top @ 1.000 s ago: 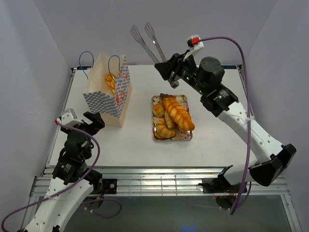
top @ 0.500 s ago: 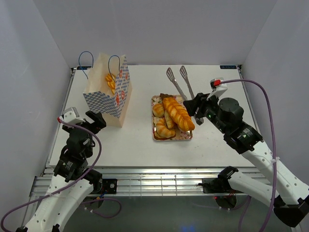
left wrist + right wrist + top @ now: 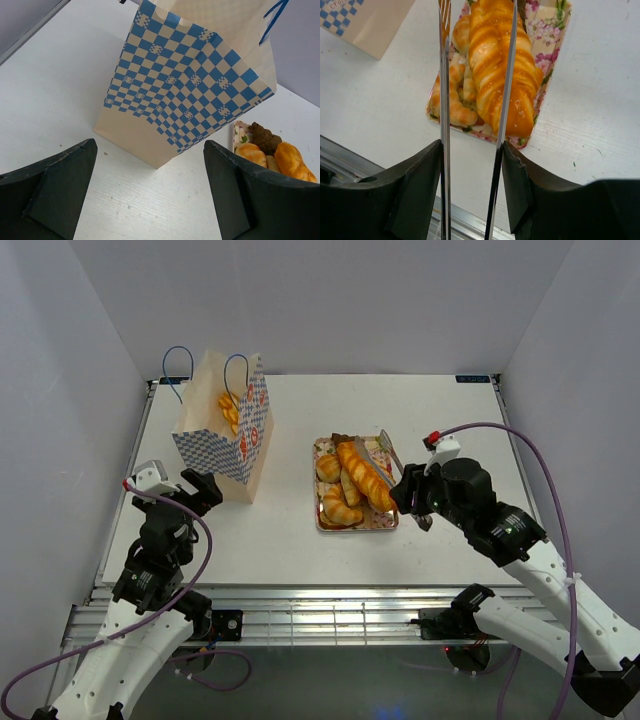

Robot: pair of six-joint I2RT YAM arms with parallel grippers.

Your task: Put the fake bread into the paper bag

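While the white table [image 3: 450, 440] sits between pale walls [image 3: 350, 300] | left gripper [image 3: 150, 150] wide | right gripper [image 3: 471, 147] holds tongs [image 3: 444, 100] over fake bread [image 3: 500, 65]

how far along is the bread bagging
Done: unclear; orange atop the paper bag could be bread or print. In hand: right gripper holds tongs over the twisted loaf. To do: the breads piled on the tray; left gripper open near the bag.

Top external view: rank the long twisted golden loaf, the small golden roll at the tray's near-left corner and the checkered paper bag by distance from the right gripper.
Right gripper, gripping metal tongs:
1. Long twisted golden loaf, just left of it.
2. Small golden roll, floral tray's near-left corner.
3. Checkered paper bag, far left.
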